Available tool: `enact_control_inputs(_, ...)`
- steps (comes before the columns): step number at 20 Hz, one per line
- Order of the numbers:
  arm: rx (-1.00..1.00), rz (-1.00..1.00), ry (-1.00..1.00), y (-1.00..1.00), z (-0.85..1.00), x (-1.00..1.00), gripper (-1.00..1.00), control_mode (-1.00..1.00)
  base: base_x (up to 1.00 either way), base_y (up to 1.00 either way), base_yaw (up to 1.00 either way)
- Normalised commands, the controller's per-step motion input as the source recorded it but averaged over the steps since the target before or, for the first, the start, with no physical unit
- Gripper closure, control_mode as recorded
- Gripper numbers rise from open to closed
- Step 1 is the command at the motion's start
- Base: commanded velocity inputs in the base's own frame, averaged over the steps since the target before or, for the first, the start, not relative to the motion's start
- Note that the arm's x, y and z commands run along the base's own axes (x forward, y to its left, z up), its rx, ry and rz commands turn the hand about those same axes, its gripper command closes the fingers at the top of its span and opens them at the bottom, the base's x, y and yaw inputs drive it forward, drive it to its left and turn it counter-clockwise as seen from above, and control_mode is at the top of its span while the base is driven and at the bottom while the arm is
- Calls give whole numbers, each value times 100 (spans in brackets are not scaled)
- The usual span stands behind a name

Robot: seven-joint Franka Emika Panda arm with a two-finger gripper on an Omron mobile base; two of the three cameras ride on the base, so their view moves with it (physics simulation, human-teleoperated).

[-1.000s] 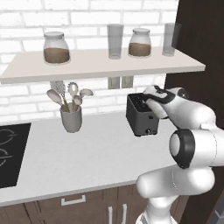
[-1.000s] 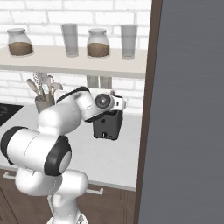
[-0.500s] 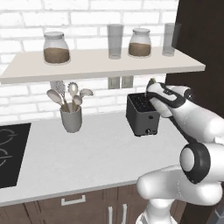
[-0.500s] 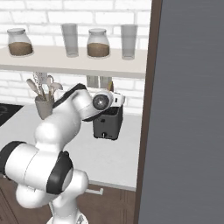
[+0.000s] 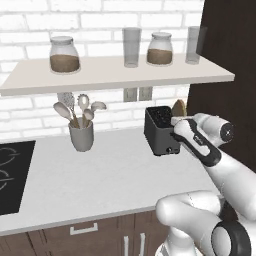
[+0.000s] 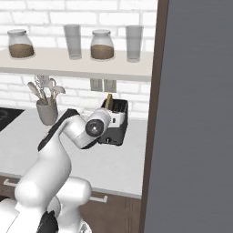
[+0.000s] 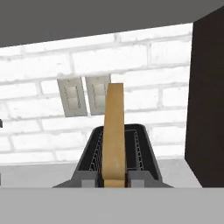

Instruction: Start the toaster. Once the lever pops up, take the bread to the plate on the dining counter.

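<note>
In the hand view the two grey fingertips (image 7: pixel 88 181) stand low, one on each side of the lower edge of the bread (image 7: pixel 114 131), and they touch it; the fingers are closed on the slice. The gripper (image 7: pixel 113 183) is just over the near end of the toaster (image 7: pixel 144 151). The bread stands upright and edge-on above the toaster's open slot, and its bottom is hidden behind the fingers, so I cannot tell if it is lifted fully out of the slot.

In the left base view the gripper (image 5: pixel 176 121) is at the right end of the toaster (image 5: pixel 159 131), and the bread (image 5: pixel 178 108) shows as a tan piece behind the hand. In the right base view the bread (image 6: pixel 108 102) rises above the toaster (image 6: pixel 117 122).

The toaster stands on the pale worktop (image 5: pixel 100 175), near the brick wall (image 5: pixel 100 20) and just left of a dark tall cabinet (image 5: pixel 235 50). Two wall sockets (image 7: pixel 84 95) are behind it. To the left is a grey utensil cup (image 5: pixel 81 136), and further left a black hob (image 5: pixel 12 175). Above is a shelf (image 5: pixel 115 75) with jars (image 5: pixel 64 54) and glasses (image 5: pixel 132 47).
</note>
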Motion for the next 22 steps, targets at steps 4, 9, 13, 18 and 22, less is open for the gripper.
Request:
enact_control_inputs(4,2,0,1,0,61,-66,100,-100,0,0,0)
enact_control_inputs(9,2,0,5,0,79,-79,100,-100,0,0,0)
enact_control_inputs(13,1,0,9,0,69,-98,100,-100,0,0,0)
enact_control_inputs(18,1,0,21,23,49,-100,100,-100,0,0,0)
enact_control_inputs(22,0,0,15,33,19,-100,100,-100,0,0,0)
